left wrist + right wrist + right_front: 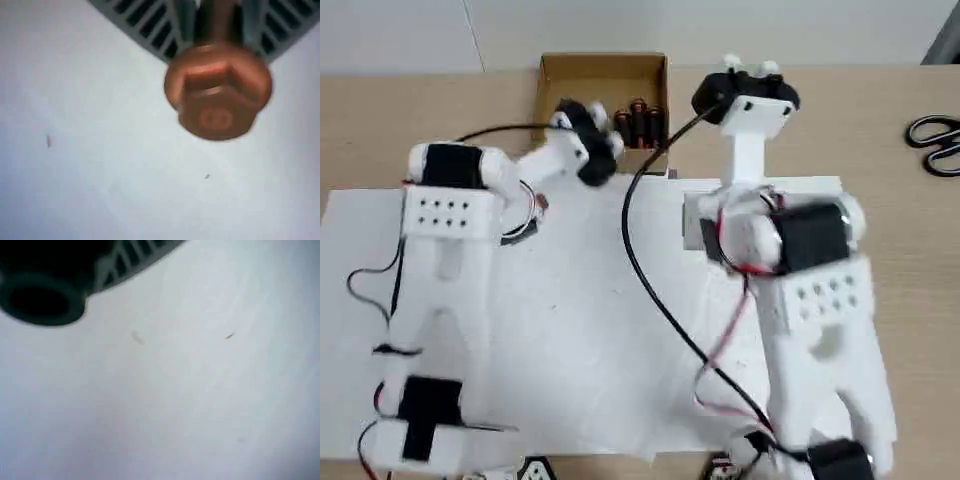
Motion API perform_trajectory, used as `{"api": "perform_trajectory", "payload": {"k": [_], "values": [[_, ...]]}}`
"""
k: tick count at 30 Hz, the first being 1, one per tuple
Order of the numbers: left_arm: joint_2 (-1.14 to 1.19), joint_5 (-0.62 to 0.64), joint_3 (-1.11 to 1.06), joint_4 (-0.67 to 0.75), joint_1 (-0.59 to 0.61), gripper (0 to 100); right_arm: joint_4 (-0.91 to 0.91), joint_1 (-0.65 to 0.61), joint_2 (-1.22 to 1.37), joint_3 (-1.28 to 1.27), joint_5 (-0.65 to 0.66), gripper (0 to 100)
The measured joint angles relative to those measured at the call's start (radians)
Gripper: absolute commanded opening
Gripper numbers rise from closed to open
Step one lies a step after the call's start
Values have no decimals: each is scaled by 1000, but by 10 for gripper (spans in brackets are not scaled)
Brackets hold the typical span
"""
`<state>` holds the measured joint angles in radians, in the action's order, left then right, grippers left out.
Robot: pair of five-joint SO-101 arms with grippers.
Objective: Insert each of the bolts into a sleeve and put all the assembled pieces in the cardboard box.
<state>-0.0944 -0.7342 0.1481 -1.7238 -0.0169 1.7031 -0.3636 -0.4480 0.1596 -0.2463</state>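
A copper bolt (217,95) hangs head-first from my left gripper (215,30), which is shut on its shank between ribbed grey fingers (145,20). In the high view this gripper (590,145) sits just in front of the cardboard box (552,75). My right gripper (75,260) is shut on a black sleeve (37,300), whose open end faces the camera above a white surface. In the high view, the right gripper (745,95) is at the far end of its arm, to the right of the box. Several assembled pieces (640,122) stand in the box's right part.
White paper (580,330) covers the middle of the wooden table (880,110). A black cable (645,270) crosses the paper between the arms. Scissors (935,140) lie at the far right.
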Motion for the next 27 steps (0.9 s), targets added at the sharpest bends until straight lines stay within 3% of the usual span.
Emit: {"api": "perform_trajectory", "payload": {"k": [7, 12, 20, 27], "values": [[-213, 428, 0, -2, 3, 6, 5, -133, -288, -132, 87, 3], [-436, 546, -18, 25, 3, 6, -25, -150, -565, -410, 184, 3], [-798, 865, -334, 333, 3, 6, -290, -150, -1022, -996, 298, 2], [-1100, 1249, -723, 597, 3, 6, -505, -157, -1274, -1316, 356, 2]]}}
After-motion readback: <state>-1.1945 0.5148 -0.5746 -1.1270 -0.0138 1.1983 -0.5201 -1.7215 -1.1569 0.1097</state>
